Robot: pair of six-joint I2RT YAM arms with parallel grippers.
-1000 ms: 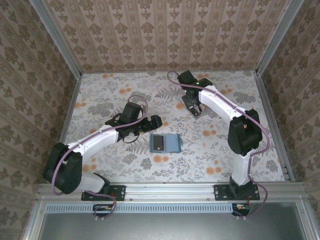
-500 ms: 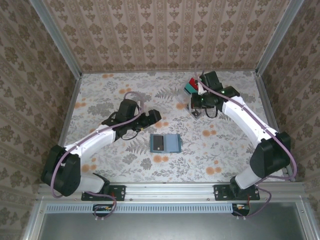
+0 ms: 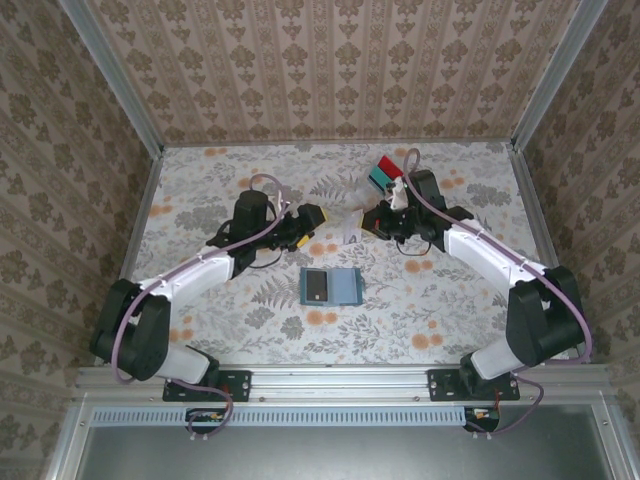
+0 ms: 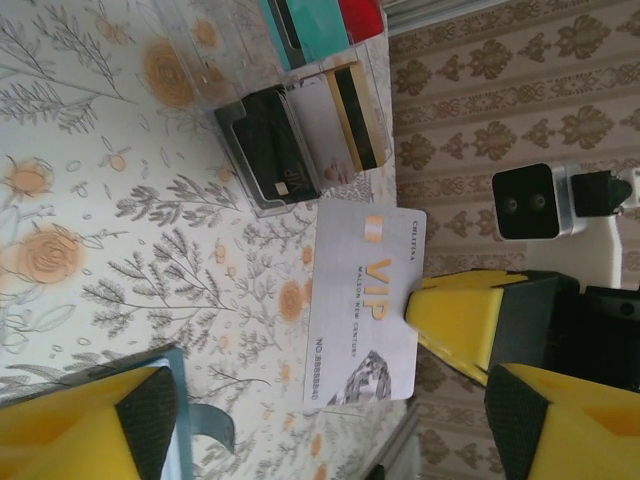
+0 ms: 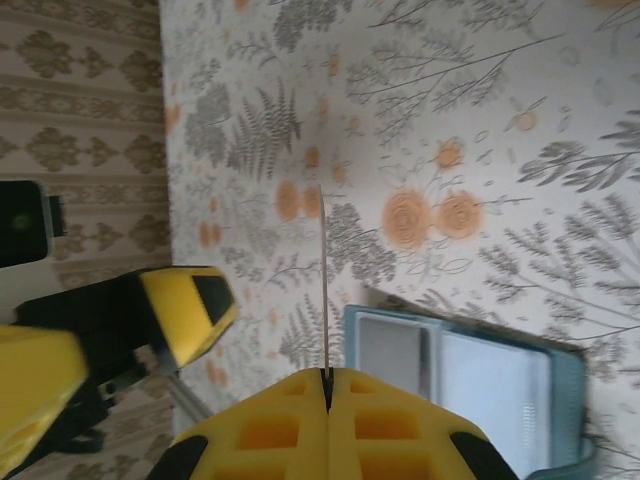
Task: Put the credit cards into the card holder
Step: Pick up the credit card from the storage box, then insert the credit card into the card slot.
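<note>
A whitish VIP credit card (image 4: pixel 365 300) hangs above the table, pinched at one edge by my right gripper (image 5: pixel 327 375), which is shut on it; the right wrist view shows the credit card (image 5: pixel 324 280) edge-on. In the top view the credit card (image 3: pixel 350 224) sits between my right gripper (image 3: pixel 376 222) and my left gripper (image 3: pixel 306 222). My left gripper (image 4: pixel 330 430) is open, its jaws standing wide on either side of the card's free end without touching it. The card holder (image 3: pixel 331 287) lies open below them, a dark card in its left panel. The card holder (image 5: pixel 470 380) also lies near my right gripper.
A clear tray (image 4: pixel 250 90) at the back holds a dark card (image 4: pixel 270 150), a tan card with a black stripe (image 4: pixel 352 120), and teal and red pieces (image 3: pixel 384 172). Patterned walls close in the table on three sides.
My right gripper has carried the whitish card from the tray leftward toward the table's middle. My left gripper has moved back toward the card, and its jaws have narrowed a little.
</note>
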